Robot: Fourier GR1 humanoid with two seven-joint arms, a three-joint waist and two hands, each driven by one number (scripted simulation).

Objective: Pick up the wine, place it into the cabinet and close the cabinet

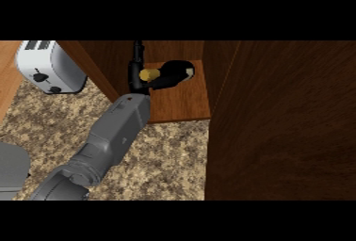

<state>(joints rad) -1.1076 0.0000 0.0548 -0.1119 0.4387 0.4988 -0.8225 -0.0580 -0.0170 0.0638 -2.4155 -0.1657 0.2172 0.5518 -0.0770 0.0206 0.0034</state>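
Note:
The wine bottle (pixel 175 72), dark with a yellow cap, is on the wooden shelf (pixel 182 101) inside the open cabinet. Its cap points left, towards my left hand (pixel 135 75). That hand shows edge-on at the shelf's left side, right against the bottle's neck, with its fingers straight and pointing deeper into the cabinet. The thumb seems to lie under the neck, though black on black makes this hard to tell. My grey left forearm (pixel 115 132) reaches in from the lower left. My right hand shows nowhere.
The open cabinet door (pixel 285 122) fills the view's right side as a big dark wood panel. A white toaster (pixel 47 66) stands on the speckled counter (pixel 167 160) at the upper left. A grey shape (pixel 10 169) sits at the left edge.

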